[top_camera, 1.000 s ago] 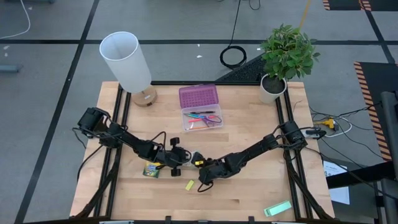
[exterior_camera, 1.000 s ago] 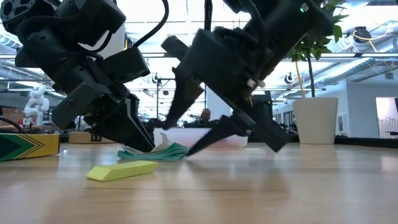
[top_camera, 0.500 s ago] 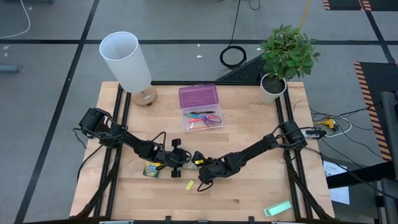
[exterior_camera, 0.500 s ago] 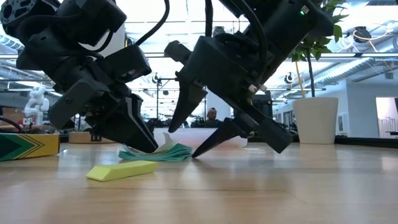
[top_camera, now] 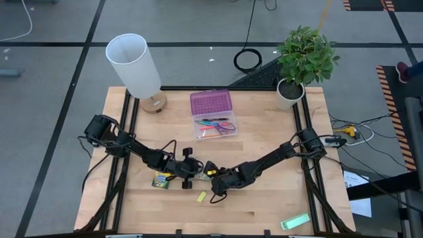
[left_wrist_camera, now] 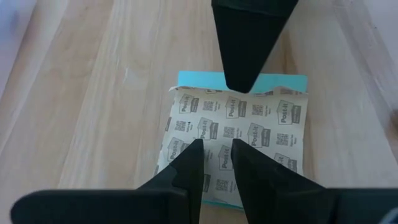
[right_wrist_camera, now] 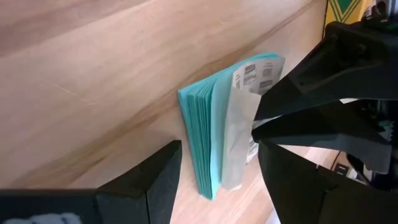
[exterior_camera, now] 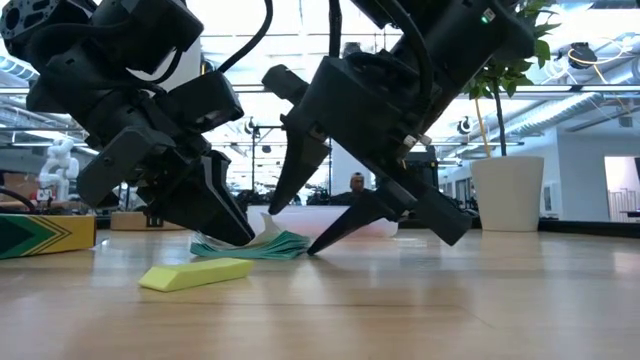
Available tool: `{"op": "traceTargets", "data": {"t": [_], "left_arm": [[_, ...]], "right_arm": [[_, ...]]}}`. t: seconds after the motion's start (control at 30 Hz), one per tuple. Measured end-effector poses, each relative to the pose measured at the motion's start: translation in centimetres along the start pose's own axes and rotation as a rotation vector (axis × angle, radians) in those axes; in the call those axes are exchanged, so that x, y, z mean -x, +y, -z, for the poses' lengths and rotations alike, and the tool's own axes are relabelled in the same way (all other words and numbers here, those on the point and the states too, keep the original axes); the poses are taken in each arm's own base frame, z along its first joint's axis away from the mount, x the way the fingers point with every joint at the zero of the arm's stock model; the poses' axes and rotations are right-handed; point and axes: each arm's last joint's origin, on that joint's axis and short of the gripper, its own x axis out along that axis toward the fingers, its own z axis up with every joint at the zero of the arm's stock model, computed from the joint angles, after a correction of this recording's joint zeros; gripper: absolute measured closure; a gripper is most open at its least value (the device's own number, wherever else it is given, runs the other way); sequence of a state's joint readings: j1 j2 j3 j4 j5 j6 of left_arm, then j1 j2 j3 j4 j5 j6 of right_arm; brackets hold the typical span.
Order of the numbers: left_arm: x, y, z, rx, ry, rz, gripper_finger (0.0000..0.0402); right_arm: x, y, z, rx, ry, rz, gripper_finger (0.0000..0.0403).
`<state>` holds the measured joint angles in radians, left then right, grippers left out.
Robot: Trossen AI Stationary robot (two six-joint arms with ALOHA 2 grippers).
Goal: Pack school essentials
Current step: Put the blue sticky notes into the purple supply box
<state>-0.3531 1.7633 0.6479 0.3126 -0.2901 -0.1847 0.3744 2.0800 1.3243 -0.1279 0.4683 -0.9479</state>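
The teal-edged packet (left_wrist_camera: 239, 134), a pad under a printed white sheet, lies flat on the table mid-front. My left gripper (left_wrist_camera: 216, 146) is shut on that sheet. My right gripper (right_wrist_camera: 219, 148) is open, and its fingers stand on either side of the pad (right_wrist_camera: 202, 143). The yellow-green crayon box (top_camera: 161, 180) lies on the table to the left of the grippers. The tiny yellow block (exterior_camera: 195, 273) lies in front of the pad. An open case (top_camera: 213, 127) farther back holds scissors and pencils. My left gripper pinches the packet's loose white sheet (right_wrist_camera: 244, 118) between its two fingertips (exterior_camera: 232, 228), which slant down from the table's left. The sheet curls up off the pad at the fingers, while the teal pad (exterior_camera: 270, 245) stays flat on the table. My right gripper has one fingertip (left_wrist_camera: 239, 84) at the pad's teal edge; whether it touches, I cannot tell.
A white lamp (top_camera: 135, 66) stands at the back left and a potted plant (top_camera: 304, 59) at the back right. A pale green flat block (top_camera: 295, 221) lies at the front right corner. The case's pink lid (top_camera: 211, 102) lies open behind it.
My right gripper has shifted slightly beside the packet, then held still. The packet's white sheet curls up a little higher at the left fingers than a second ago.
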Motion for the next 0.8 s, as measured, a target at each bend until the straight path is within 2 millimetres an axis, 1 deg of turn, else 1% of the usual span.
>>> {"op": "traceTargets", "data": {"t": [0.47,0.8], "left_arm": [[0.0,-0.14,-0.36,-0.015,-0.037,0.026,0.0312],[0.0,-0.14,-0.41,-0.016,-0.042,0.025,0.0312]], "right_arm": [[-0.06,-0.25,-0.05,-0.009,-0.034,0.0,0.0193],[-0.12,-0.36,-0.17,-0.036,-0.093,-0.024,0.0193]]}}
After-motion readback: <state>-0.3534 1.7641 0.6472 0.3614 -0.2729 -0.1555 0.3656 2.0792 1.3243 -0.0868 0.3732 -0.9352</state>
